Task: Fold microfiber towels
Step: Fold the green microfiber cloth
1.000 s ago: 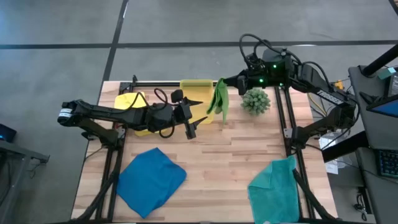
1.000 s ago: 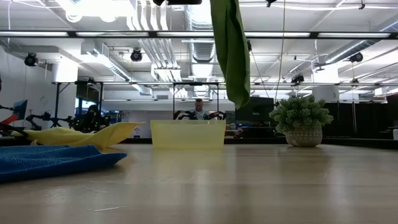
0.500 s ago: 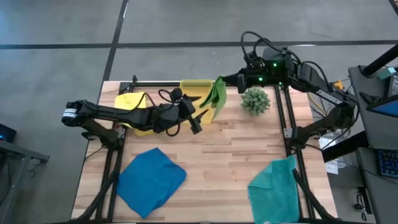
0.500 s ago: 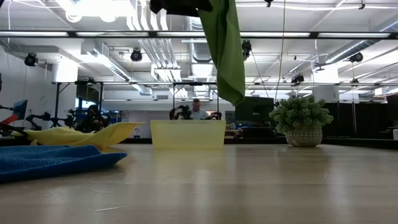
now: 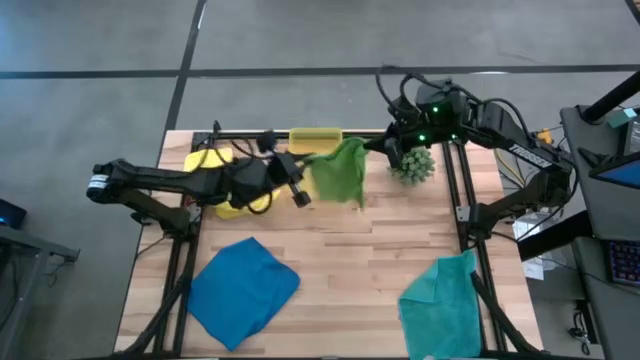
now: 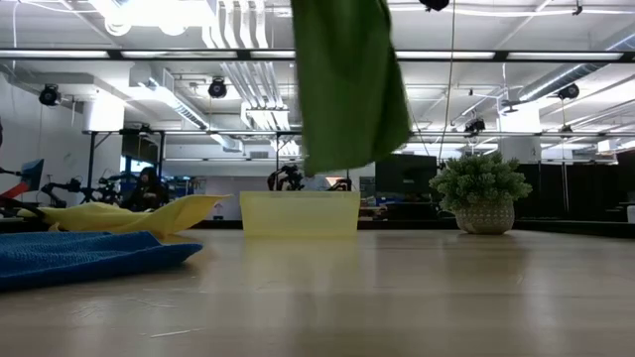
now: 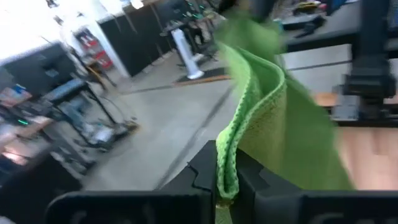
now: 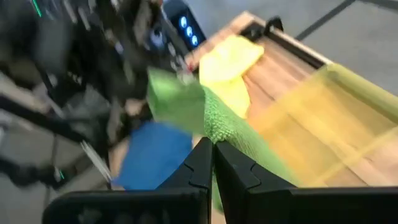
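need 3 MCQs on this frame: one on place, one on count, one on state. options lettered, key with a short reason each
1. Where is the lime green towel?
A. flat on the table
B. hung in the air between both grippers
C. inside the bin

2. How many towels lie on the table?
A. one
B. two
C. three

3. What is the left gripper doing?
A. shut on the lime green towel
B. open above the blue towel
C. shut on the plant

Key:
1 B: in the low view it hangs clear of the wood, with the right gripper pinching its other edge.
2 C: yellow towel, blue towel, teal towel.
3 A: the left wrist view shows the cloth edge clamped between the fingers.
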Action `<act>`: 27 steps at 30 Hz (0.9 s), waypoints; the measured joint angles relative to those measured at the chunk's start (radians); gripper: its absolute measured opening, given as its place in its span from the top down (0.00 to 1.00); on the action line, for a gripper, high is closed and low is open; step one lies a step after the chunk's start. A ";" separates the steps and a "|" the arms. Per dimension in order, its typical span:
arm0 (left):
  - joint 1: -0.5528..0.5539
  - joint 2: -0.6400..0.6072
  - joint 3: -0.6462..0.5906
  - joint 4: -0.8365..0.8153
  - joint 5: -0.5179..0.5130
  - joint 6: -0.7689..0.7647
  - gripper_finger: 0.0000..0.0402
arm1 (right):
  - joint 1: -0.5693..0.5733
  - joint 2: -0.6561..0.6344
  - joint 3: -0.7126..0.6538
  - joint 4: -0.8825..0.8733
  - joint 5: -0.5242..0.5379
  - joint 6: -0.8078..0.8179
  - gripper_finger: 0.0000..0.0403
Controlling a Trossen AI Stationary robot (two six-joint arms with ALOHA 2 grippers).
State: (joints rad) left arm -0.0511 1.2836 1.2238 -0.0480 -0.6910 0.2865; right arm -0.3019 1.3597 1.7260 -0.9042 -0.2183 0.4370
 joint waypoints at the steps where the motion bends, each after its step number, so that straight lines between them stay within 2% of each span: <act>1: 0.007 -0.017 0.013 -0.023 -0.001 0.026 1.00 | 0.000 -0.001 0.000 -0.017 -0.002 -0.026 0.98; 5: 0.055 -0.052 0.085 -0.120 0.000 0.067 1.00 | 0.000 -0.002 0.000 -0.029 -0.002 -0.096 0.98; 10: 0.117 -0.039 0.166 -0.236 0.061 0.071 1.00 | -0.006 -0.002 0.000 -0.021 0.042 -0.161 0.98; 15: 0.132 -0.020 0.199 -0.260 0.084 0.071 1.00 | -0.006 -0.003 0.032 -0.056 0.111 -0.223 0.98; 19: 0.132 -0.013 0.215 -0.259 0.105 0.068 1.00 | -0.006 -0.004 0.056 -0.096 0.124 -0.231 0.98; 24: 0.102 -0.014 0.216 -0.302 0.209 0.041 1.00 | 0.047 -0.004 0.057 -0.182 0.130 -0.225 0.98; 27: 0.091 -0.014 0.216 -0.351 0.290 0.008 1.00 | 0.106 0.001 0.056 -0.230 0.182 -0.229 0.98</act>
State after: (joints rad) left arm 0.0395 1.2697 1.4399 -0.3986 -0.4006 0.2950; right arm -0.1959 1.3605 1.7817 -1.1343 -0.0366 0.2079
